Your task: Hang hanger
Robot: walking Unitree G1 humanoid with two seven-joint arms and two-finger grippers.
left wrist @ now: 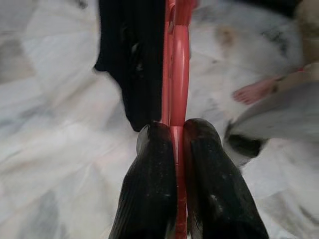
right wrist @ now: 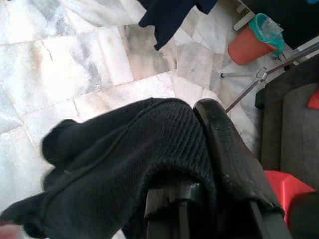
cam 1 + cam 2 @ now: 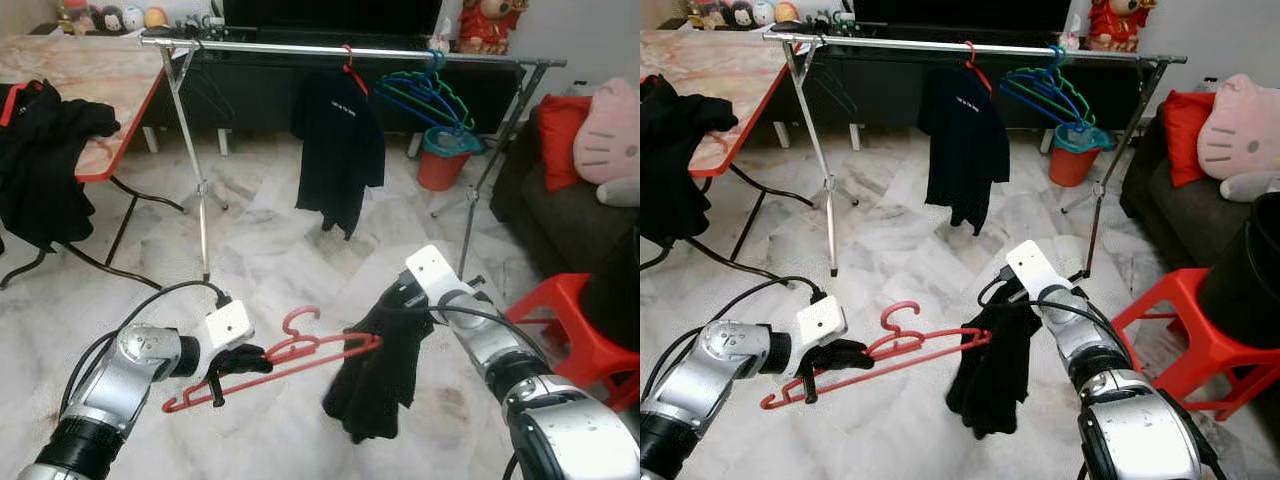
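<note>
A red plastic hanger [image 3: 275, 362] hangs level above the marble floor, and my left gripper [image 3: 245, 358] is shut on its lower bar near the middle; the left wrist view has the bar [image 1: 175, 89] pinched between my fingers [image 1: 149, 184]. A black knitted garment [image 3: 378, 385] droops behind the hanger's right end. My right gripper [image 3: 392, 312] is shut on the top of this garment [image 2: 124, 159], which covers one finger while the other finger [image 2: 229, 149] shows beside it. Behind stands a metal clothes rail [image 3: 300, 47] with a black shirt [image 3: 338, 150] on a red hanger.
Blue and green empty hangers [image 3: 425, 95] hang on the rail's right part. A folding table [image 3: 95, 90] with black clothes [image 3: 40, 150] is at the left. A red stool [image 3: 570, 330], a dark sofa [image 3: 545, 215] and a red bin [image 3: 443, 160] stand at the right.
</note>
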